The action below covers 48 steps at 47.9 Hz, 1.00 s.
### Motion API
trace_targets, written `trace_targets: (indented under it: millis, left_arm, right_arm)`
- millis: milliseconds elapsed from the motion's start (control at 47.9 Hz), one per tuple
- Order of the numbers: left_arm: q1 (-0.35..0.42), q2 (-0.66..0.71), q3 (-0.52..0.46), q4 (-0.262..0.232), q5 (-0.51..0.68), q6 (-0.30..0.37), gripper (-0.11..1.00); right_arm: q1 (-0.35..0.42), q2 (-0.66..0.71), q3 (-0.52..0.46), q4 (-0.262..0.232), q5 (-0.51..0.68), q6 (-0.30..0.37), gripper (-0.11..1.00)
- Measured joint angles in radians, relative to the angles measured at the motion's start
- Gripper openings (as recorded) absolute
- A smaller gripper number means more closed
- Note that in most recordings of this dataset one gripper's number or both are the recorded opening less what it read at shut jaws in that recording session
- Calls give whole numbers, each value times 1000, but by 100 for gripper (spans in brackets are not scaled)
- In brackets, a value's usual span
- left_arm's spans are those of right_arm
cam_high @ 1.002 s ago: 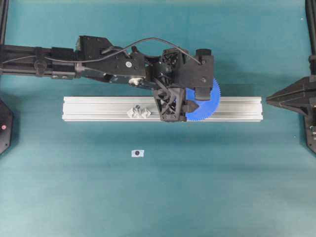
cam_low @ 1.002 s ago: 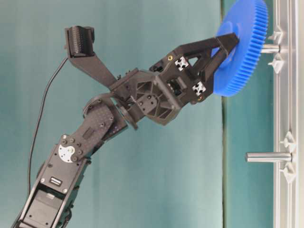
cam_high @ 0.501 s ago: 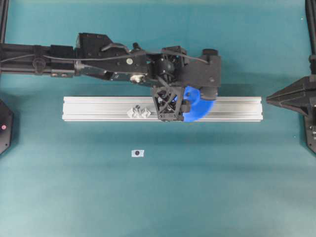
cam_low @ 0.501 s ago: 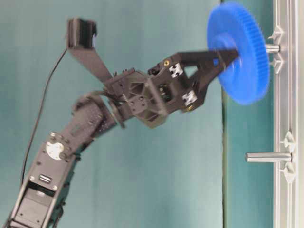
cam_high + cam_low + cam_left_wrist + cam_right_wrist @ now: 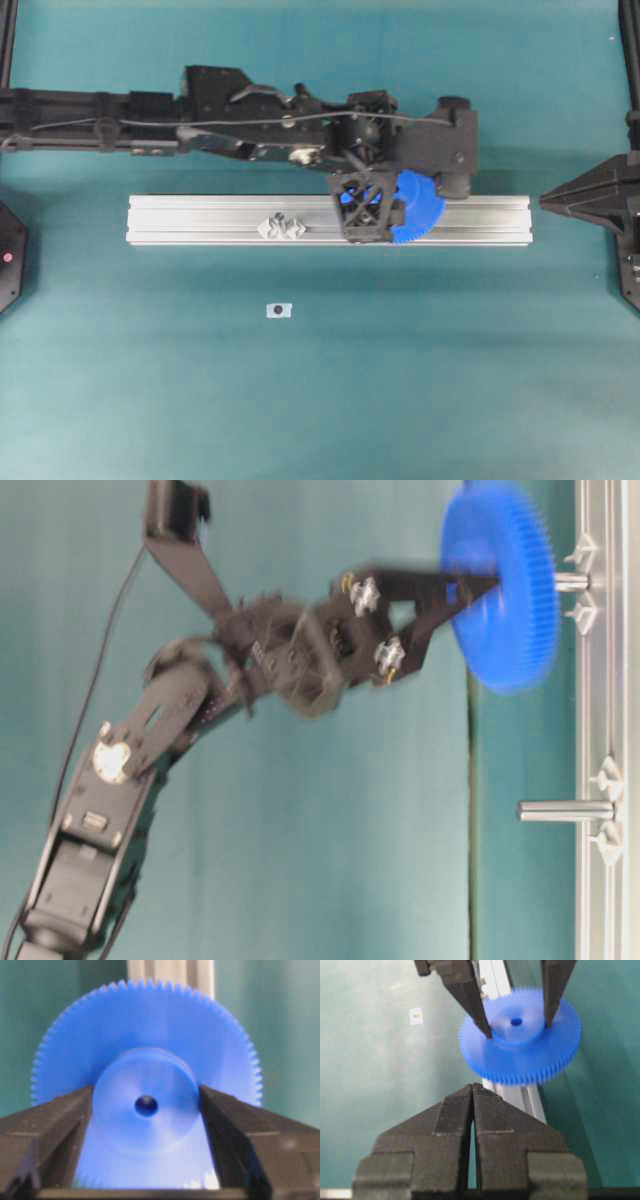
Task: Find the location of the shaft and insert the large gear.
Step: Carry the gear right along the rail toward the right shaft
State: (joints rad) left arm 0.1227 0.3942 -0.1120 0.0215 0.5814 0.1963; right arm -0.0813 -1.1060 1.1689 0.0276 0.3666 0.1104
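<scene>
The left gripper point(image 5: 512, 1020) clamps the gear's point(image 5: 520, 1057) hub over the rail point(image 5: 200, 220), not yet threaded on the shaft point(image 5: 572, 581); the right gripper point(image 5: 472, 1097) is closed, empty.

- One large gear point(image 5: 418, 208), blue.
- One aluminium rail point(image 5: 200, 220).
- Two upright pins: the shaft point(image 5: 571, 581) and a second pin point(image 5: 565, 810).
- One small grey tab point(image 5: 278, 310), at 6 o'clock of the rail.
- Two grippers: left gripper point(image 5: 514, 1020), right gripper point(image 5: 472, 1090).
</scene>
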Motion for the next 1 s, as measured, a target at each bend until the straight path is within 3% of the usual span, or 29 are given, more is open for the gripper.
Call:
trace_targets:
  millis: [731,1002]
  left_arm:
    - [0,-5,-6,0,107,2,77]
    - [-2,-5,-6,0,115,5,86]
  right_arm:
    - [-2,-11,3,0,0,0,3]
    - [0,-12,2,0,0,0,3]
